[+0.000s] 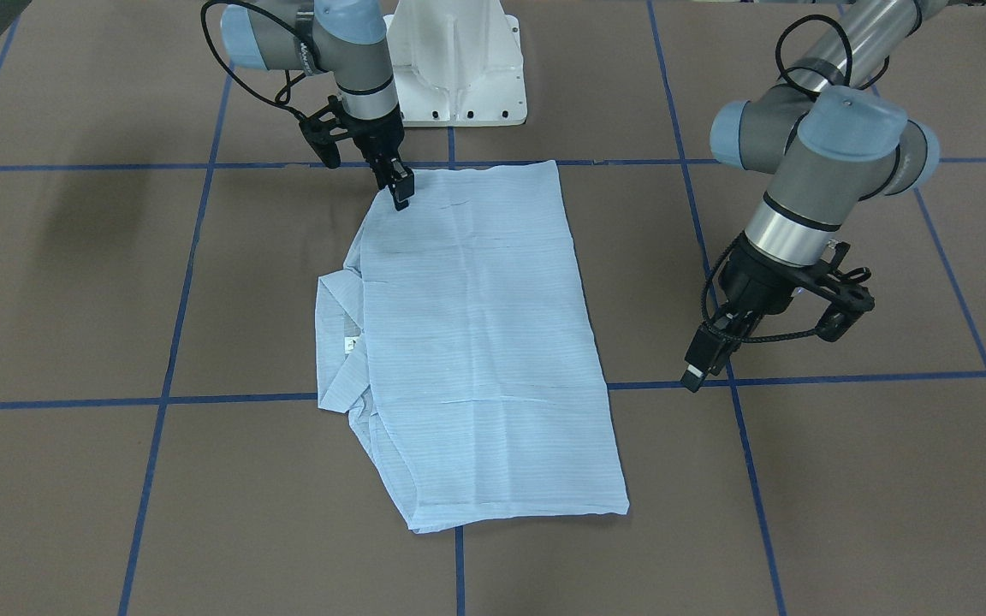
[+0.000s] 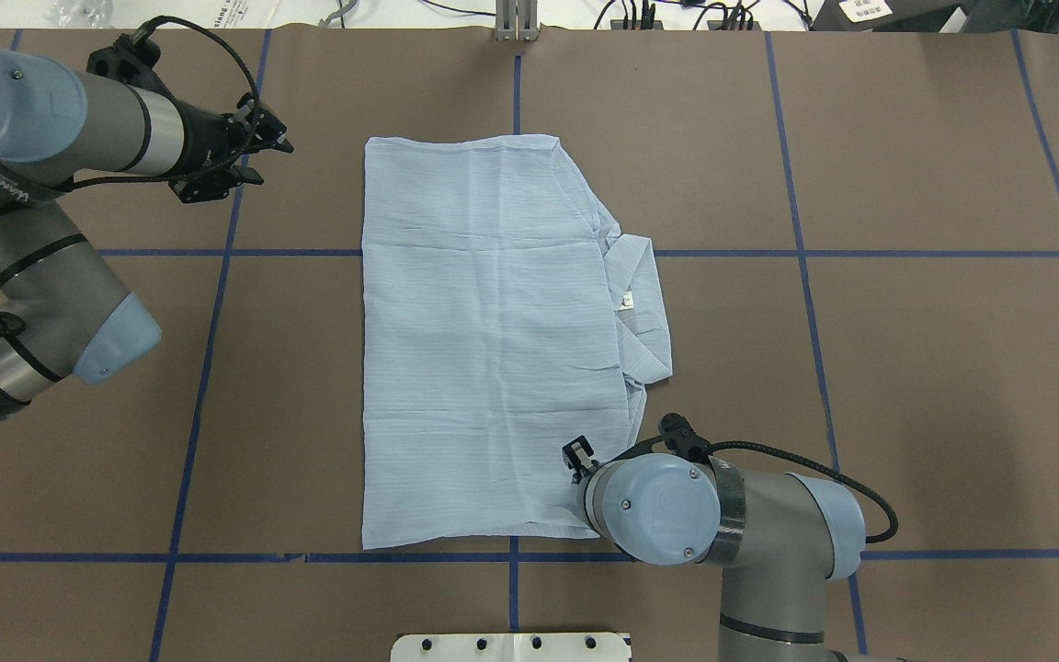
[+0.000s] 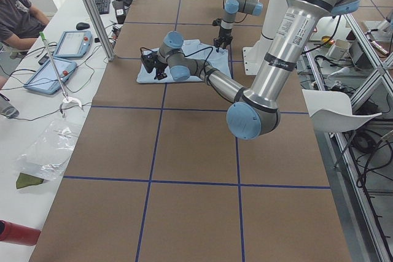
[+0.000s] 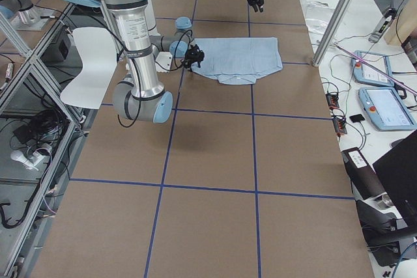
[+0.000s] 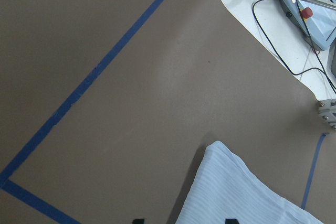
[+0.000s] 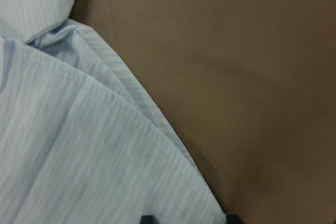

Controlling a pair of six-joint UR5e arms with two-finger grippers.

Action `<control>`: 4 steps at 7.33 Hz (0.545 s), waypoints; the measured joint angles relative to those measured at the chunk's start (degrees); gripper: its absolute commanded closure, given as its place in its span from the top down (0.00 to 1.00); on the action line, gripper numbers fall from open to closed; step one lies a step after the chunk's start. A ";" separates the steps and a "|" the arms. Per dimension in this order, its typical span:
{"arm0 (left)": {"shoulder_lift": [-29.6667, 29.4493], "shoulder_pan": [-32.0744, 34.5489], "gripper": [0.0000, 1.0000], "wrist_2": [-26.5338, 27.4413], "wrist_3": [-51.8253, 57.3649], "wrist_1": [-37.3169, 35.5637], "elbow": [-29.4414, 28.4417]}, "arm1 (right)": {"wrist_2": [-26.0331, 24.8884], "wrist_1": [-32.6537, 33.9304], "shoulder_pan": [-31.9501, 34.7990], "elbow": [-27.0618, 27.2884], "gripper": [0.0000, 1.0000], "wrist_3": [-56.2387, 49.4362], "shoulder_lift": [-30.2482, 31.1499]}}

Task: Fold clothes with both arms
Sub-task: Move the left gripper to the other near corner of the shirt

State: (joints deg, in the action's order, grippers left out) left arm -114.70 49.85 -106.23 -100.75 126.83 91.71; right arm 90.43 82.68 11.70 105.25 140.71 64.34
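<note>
1. The front-facing view gives you the whole layout. The shirt [image 1: 476, 342] lies flat on the brown worktop [image 1: 801, 513], folded into a long rectangle, with its collar [image 1: 335, 342] sticking out on the side of the right arm. The right hand [image 1: 400, 195] stands tips-down on the shirt corner nearest the white pedestal [image 1: 459, 68]. The left hand [image 1: 694, 372] hangs over bare worktop, near the shirt's long edge but apart from it.
2. In the overhead view, the right arm's wrist joint covers most of its hand, so you get only its fingertips here. The shirt [image 2: 483, 340] straddles two blue tape lines [image 2: 723, 253].
3. The exterior left view shows the shirt [image 3: 202, 53] small and far off. It adds a seated operator [image 3: 18, 19] at the side bench.
4. The exterior right view shows the shirt [image 4: 241, 60] with its collar towards the camera.
5. Only the left wrist view settles the left hand. Its fingertips [image 5: 137, 220] are spread with nothing between them, and a shirt corner [image 5: 236, 192] lies just ahead.
6. The right wrist view shows the fingertips [image 6: 148, 219] spread too. The stitched shirt edge [image 6: 79, 145] lies between them.
</note>
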 measured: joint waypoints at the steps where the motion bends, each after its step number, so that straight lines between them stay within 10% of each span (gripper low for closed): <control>1: 0.08 -0.01 0.60 -0.02 -0.21 0.00 0.15 | 0.01 0.01 -0.02 -0.02 0.00 0.00 0.03; 4: 0.21 -0.20 0.60 0.03 -1.41 0.04 0.32 | 0.28 1.25 0.06 0.76 0.00 -0.04 0.10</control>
State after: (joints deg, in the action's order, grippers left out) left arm -114.49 49.65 -106.20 -102.16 126.86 92.04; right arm 90.70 83.93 11.76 106.01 140.68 64.44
